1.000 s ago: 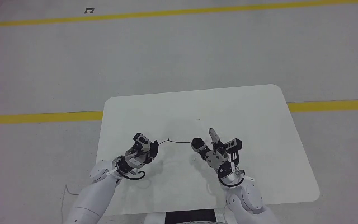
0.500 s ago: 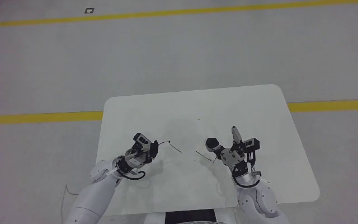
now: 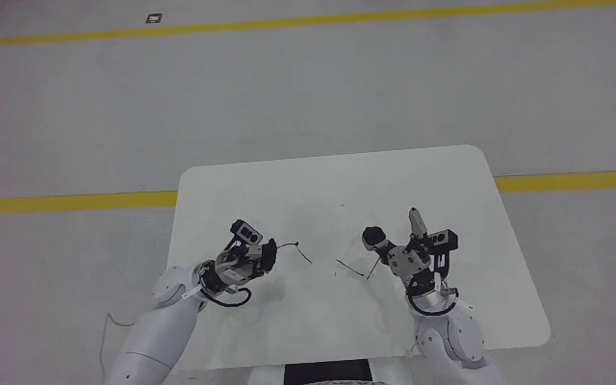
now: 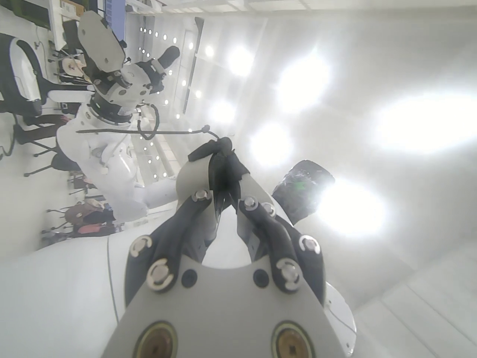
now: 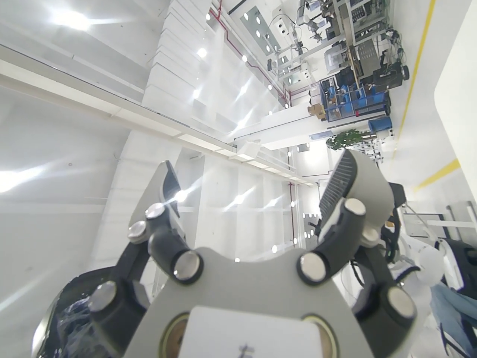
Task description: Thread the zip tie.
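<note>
Surface (image 3: 462, 183): white, round-cornered, on grey floor crossed by yellow lines.

Left gripper (image 3: 262, 253) (image 4: 220, 150): lower left of the top view, fingers clamped on the zip tie.

Zip tie (image 3: 302, 250) (image 4: 156, 134): thin and dark, held above the surface at one end. Its strand runs toward frame centre with the far end unsupported.

Right gripper (image 3: 395, 229) (image 5: 257, 173): lower right of centre, fingers spread apart, holding nothing, well apart from the tie.

Risk: the free end is springy and slender. A regrasp could close beside it or knock it aside, and a sagging tail would likely miss the head slot.

Change: one second ago the right gripper sat at the tie's far end, near the left. It has since drawn off rightward, leaving that end loose.
</note>
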Action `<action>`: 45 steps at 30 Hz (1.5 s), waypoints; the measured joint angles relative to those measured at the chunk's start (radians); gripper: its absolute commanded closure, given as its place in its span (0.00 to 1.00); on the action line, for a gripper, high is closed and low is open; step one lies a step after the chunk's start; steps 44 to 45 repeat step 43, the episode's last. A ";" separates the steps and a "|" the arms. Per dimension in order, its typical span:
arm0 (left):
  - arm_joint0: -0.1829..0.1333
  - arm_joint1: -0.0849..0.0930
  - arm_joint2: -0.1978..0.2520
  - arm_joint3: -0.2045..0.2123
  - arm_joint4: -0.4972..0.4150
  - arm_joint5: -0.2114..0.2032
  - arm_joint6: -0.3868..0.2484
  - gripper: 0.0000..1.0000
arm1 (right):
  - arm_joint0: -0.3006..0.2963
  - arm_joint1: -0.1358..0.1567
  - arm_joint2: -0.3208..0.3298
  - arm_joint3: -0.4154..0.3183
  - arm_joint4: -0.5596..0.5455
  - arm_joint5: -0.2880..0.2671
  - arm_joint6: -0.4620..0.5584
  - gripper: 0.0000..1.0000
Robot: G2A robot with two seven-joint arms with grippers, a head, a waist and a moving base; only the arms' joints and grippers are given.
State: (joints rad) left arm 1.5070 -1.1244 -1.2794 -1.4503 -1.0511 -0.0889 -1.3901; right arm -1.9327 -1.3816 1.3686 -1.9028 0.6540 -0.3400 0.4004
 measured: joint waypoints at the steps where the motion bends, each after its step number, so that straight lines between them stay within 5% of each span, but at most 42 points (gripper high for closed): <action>1: -0.006 0.003 -0.002 -0.016 0.006 0.004 0.000 1.00 | -0.001 -0.001 0.006 -0.005 0.000 0.000 0.000 0.00; 7: -0.020 0.019 0.007 -0.085 0.013 0.025 0.000 1.00 | -0.007 -0.008 0.017 -0.014 0.008 0.000 0.010 0.00; 45: -0.020 0.019 0.007 -0.084 0.013 0.025 0.000 1.00 | -0.007 -0.008 0.017 -0.013 0.008 0.000 0.010 0.00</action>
